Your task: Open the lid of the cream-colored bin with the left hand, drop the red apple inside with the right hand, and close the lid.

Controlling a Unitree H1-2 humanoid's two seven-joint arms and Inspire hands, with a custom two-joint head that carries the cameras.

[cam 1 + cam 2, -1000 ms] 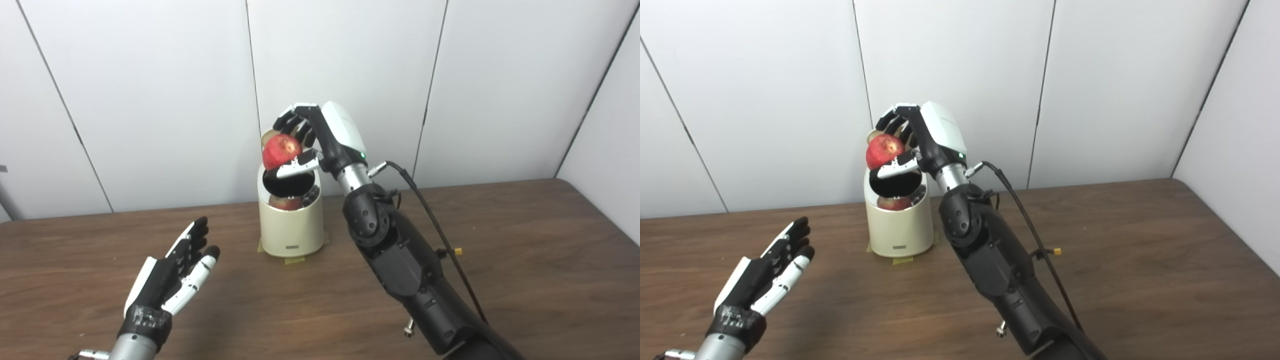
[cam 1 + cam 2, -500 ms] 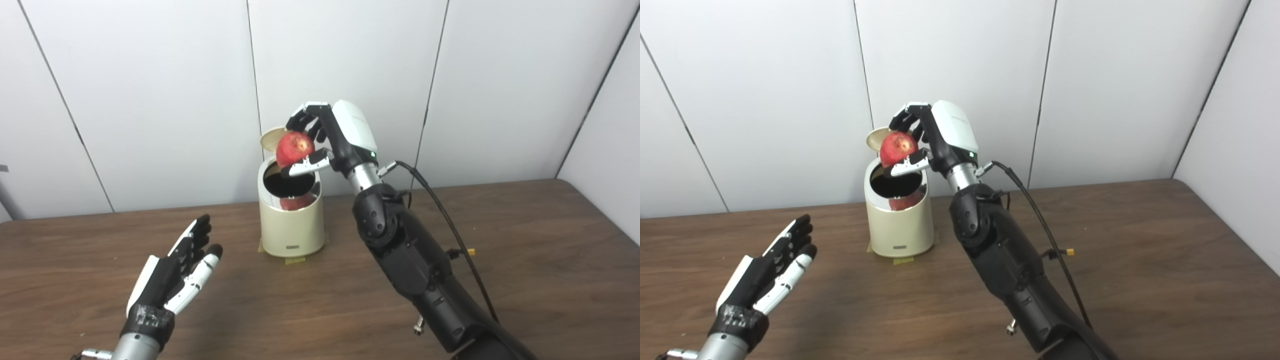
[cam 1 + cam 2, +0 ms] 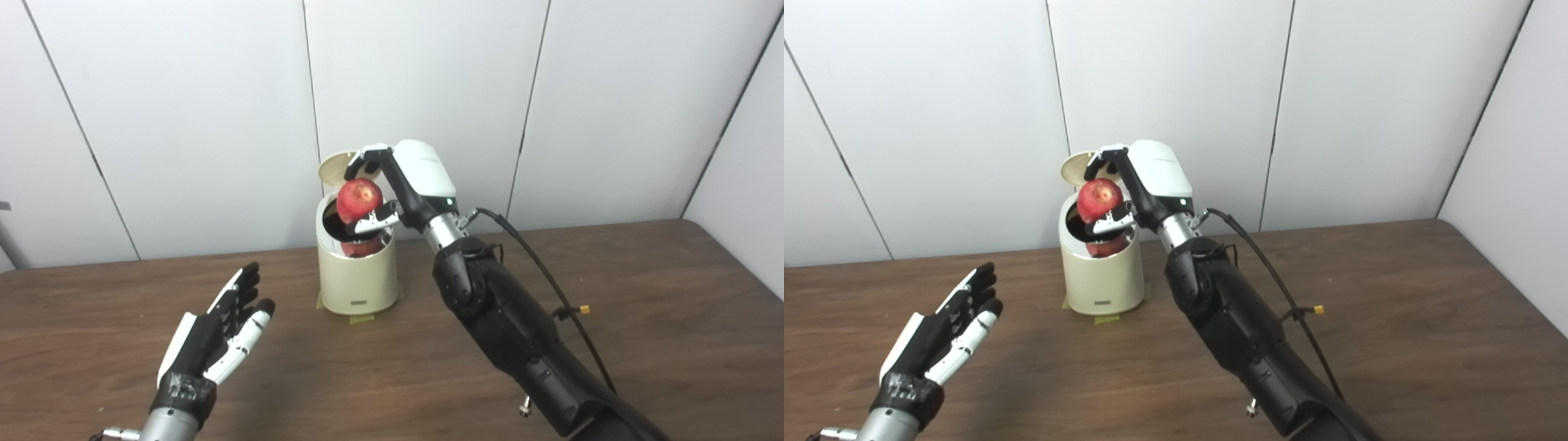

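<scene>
Apple [image 3: 359, 198] — red, being let go by the right hand [image 3: 398, 190], fingers [image 3: 370, 220] raised above it, sitting right over the mouth of the cream bin [image 3: 357, 275]. Lid [image 3: 335, 166] is flipped up at the back, so step 1 looks done; we're at the drop. A red shape shows inside the bin's shiny inner wall — prob. a reflection, can't tell for sure. Left hand [image 3: 214, 334] hovers over the counter [image 3: 643, 294] w/ fingers spread, holding nothing, well apart from the bin. Next: let the apple fall clear of the rim, pull the right hand back — then the lid needs closing.
</scene>
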